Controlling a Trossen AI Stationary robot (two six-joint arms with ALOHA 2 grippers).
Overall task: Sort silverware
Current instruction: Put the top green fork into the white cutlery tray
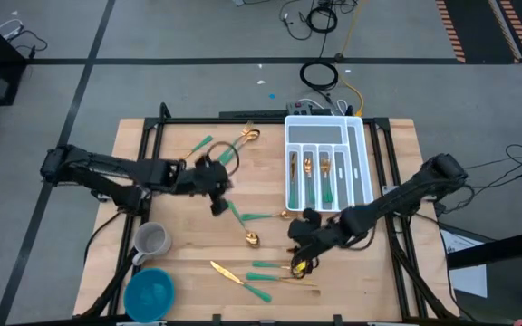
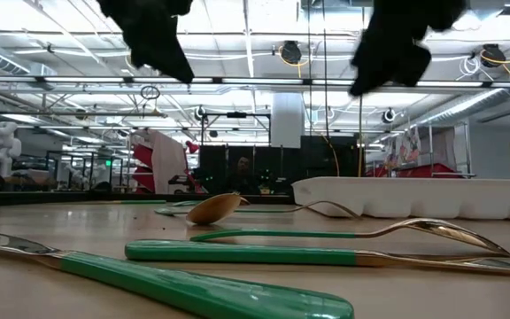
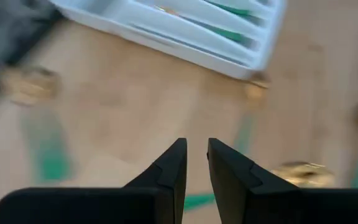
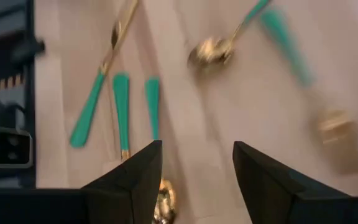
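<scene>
The silverware has shiny gold heads and teal-green handles. In the high view, three pieces lie in the tray (image 1: 359, 136) at upper right of the table (image 1: 179, 213), each running straight up and down the frame in its own slot: a knife (image 1: 293, 172), then a spoon and a fork.

Loose pieces are scattered over the wood. At upper centre a fork (image 1: 199, 145) lies on a slant, handle toward lower left, next to a gold spoon head (image 1: 252, 136). At centre a spoon (image 1: 263, 216) lies nearly level, handle pointing left, bowl right. Just below it sits another spoon bowl (image 1: 253, 239). At lower centre a knife (image 1: 240, 280) slants from upper left down to its handle at lower right, and two pieces (image 1: 275, 271) lie level beside it, handles left.

The low view shows these near pieces side-on, long axes across the frame; one spoon (image 2: 215, 208) rests bowl up.

The left gripper (image 1: 217, 201) hovers at centre-left over bare wood; its fingers (image 3: 169, 171) stand close with a narrow gap, pinching nothing.

The right gripper (image 1: 297, 258) hangs at lower centre right above the level pieces, its fingers (image 4: 138, 171) about half open and empty, a gold head (image 4: 163, 202) just beneath them.

A mug (image 1: 151, 240) and a blue bowl (image 1: 149, 292) sit at lower left.
</scene>
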